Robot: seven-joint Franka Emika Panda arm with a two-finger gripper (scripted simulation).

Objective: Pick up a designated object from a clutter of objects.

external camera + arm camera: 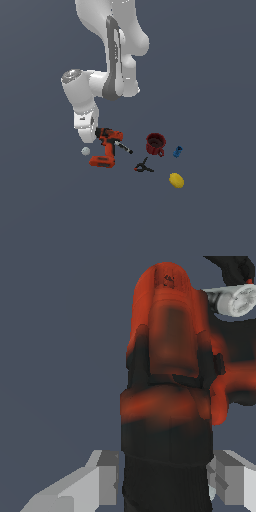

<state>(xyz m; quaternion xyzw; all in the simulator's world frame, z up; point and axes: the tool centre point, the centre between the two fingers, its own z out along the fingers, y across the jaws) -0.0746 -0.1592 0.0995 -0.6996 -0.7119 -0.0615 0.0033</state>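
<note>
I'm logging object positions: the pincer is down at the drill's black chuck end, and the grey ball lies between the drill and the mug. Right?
One slip: in the exterior view the grey ball lies on the drill's far side from the mug, not between them. The pincer is at the chuck end, as you said.

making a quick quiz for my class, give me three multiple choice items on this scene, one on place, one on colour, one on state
1. What lies just off the exterior view's left of the red-orange cordless power drill?
A. small grey ball
B. yellow lemon
C. small blue piece

2. What colour is the mug?
A. green
B. dark red
C. white

3. How does the pincer stand?
A. far above the clutter
B. shut on the lemon
C. fingers either side of the drill's black end

Answers:
1. A, the small grey ball sits beside the drill on that side.
2. B, it shows dark red in the exterior view.
3. C, the wrist view shows a grey finger on each side of it.
</note>
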